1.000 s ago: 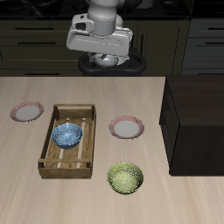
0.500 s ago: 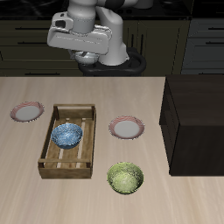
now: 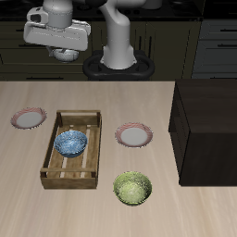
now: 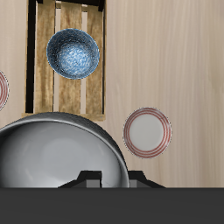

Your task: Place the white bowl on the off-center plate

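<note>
My gripper (image 3: 63,53) hangs high above the table's back edge. It is shut on the white bowl (image 4: 61,157), which fills the wrist view close to the camera, its pale shiny inside showing; the dark fingertips (image 4: 86,179) grip its rim. In the exterior view the bowl (image 3: 63,55) is only a pale shape under the hand. The off-center plate (image 3: 29,118), grey-white with a pinkish-red rim, lies beside the wooden tray near the table's side edge, and shows only in part at the left edge of the wrist view (image 4: 147,131). Nothing lies on it.
A wooden slatted tray (image 3: 56,171) holds a blue patterned bowl (image 3: 70,142). The second alike plate (image 3: 135,136) lies near the table's middle. A yellow-green bowl (image 3: 132,188) stands near the front edge. A dark cabinet block (image 3: 208,130) stands at the table's side.
The arm has swung sideways along the table's back, from above the middle toward the off-center plate's side, carrying the white bowl. Nothing on the table has moved.
</note>
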